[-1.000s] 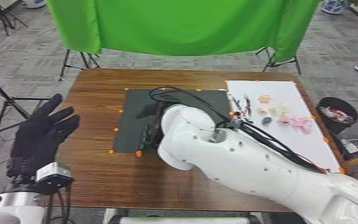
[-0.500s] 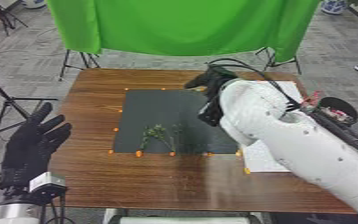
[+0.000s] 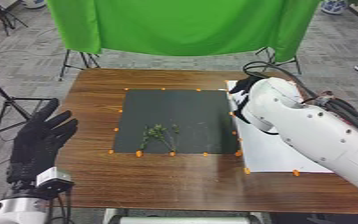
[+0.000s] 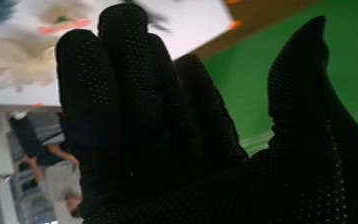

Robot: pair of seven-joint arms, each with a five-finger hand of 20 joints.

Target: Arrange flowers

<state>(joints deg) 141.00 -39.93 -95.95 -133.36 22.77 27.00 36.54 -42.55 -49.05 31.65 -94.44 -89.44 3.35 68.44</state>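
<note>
Flowers [image 4: 20, 57] lie on the white sheet [image 3: 273, 157], at the right of the desk [image 3: 140, 185]. The right hand [image 3: 244, 90] has moved right from the dark mat [image 3: 171, 110], fingers straight, thumb apart; the left hand [image 3: 35, 145] is also spread.

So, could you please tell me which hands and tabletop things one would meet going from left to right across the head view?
Left hand, green stems on the dark mat, right hand at the white sheet's far end.
</note>
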